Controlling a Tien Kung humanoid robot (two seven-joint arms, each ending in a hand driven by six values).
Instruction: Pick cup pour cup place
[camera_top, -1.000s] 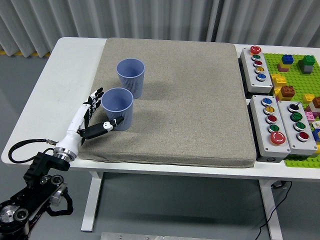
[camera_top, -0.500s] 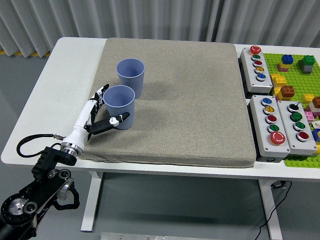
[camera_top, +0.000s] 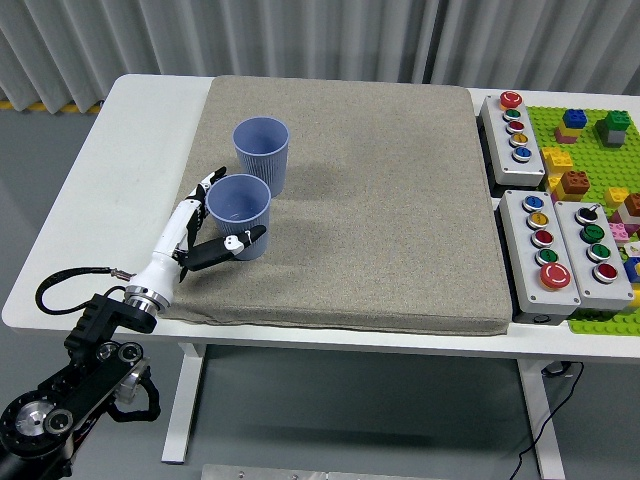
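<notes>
Two blue-grey ribbed cups stand upright on the grey mat (camera_top: 380, 200). The near cup (camera_top: 244, 222) sits at the mat's left, and the far cup (camera_top: 261, 150) stands just behind it, almost touching. My left hand (camera_top: 236, 204) comes in from the lower left and wraps the near cup. Its thumb (camera_top: 243, 238) lies across the cup's front wall and its fingers (camera_top: 204, 186) press the left and back side. The cup rests on the mat. My right arm is out of view.
Three grey button boxes (camera_top: 515, 125) (camera_top: 540, 245) (camera_top: 598, 252) line the mat's right edge. Beyond them lies a green brick baseplate (camera_top: 590, 150) with several coloured bricks. The white table (camera_top: 140, 130) shows bare at the left of the mat.
My left hand has slid forward and to the right, closing around the near cup. The thumb has moved across its front, and the cup has shifted slightly to the right.
</notes>
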